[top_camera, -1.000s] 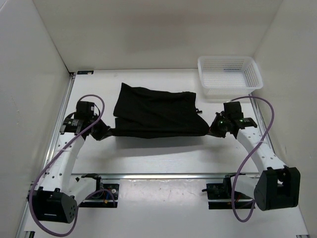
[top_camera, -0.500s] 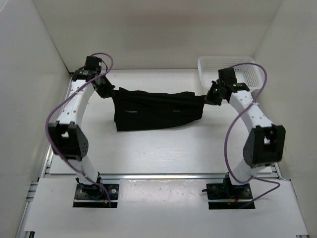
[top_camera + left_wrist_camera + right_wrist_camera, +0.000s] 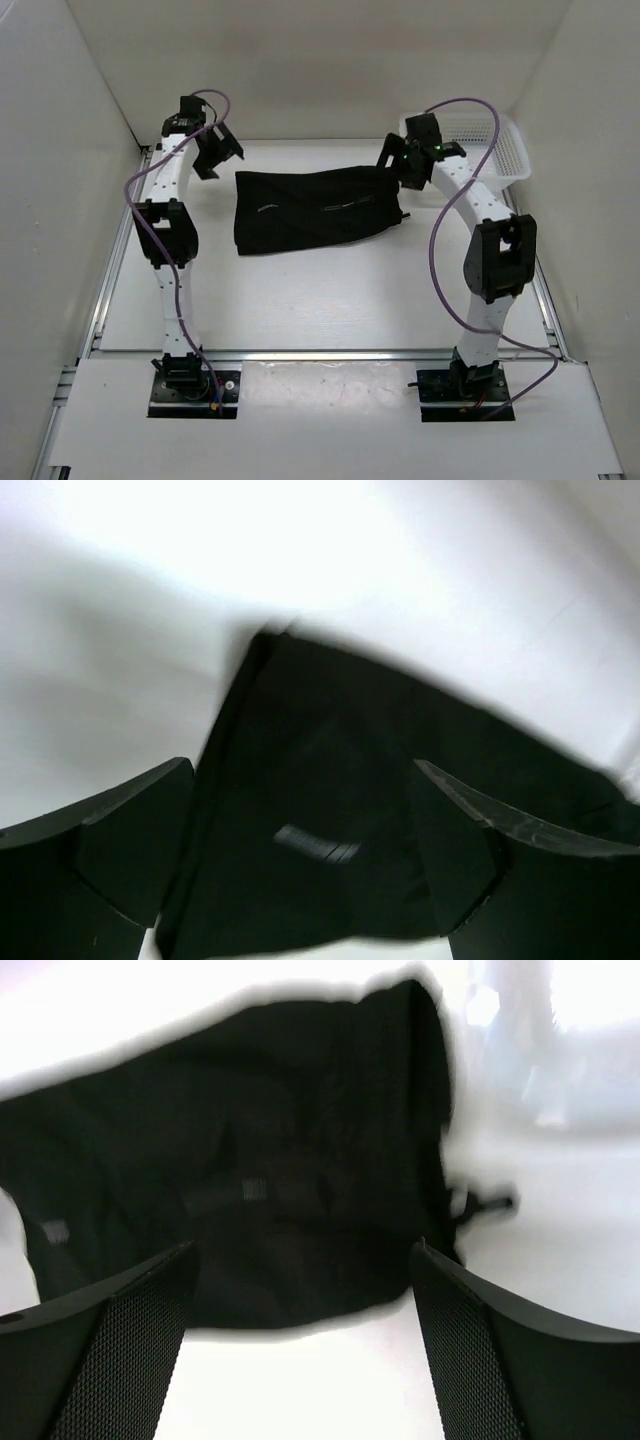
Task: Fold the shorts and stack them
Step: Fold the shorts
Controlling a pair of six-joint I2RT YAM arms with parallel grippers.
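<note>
1. Shorts [image 3: 315, 208]: black, soft cloth; lying flat on the table [image 3: 300, 300] as a wide band, left of the basket [image 3: 515, 150]; the nearer end stops just short of the basket's left wall, the other end lies well away from it.
2. Drawstring [image 3: 485, 1203]: thin cord; one tip pokes out at the end of the shorts nearest the basket.
3. Left gripper [image 3: 215, 152]: jaws spread wide, nothing between them; hangs above the end of the shorts farthest from the basket; no contact with the cloth visible.
4. Right gripper [image 3: 393, 160]: jaws spread wide, empty; just beside the basket's left wall, above the nearer end of the shorts.
5. Handling, by judgement: light and limp, no stiffness of its own; will sag, drag and bunch if lifted at one point; neither fragile nor notably slippery.
6. Hold points, by judgement: the corners of the two short ends, one per gripper; pinch through every layer so none slides loose; keep off the drawstring.
7. Progress, by judgement: appears folded once along its length; a crosswise fold, towards or away from the basket, likely remains.
</note>
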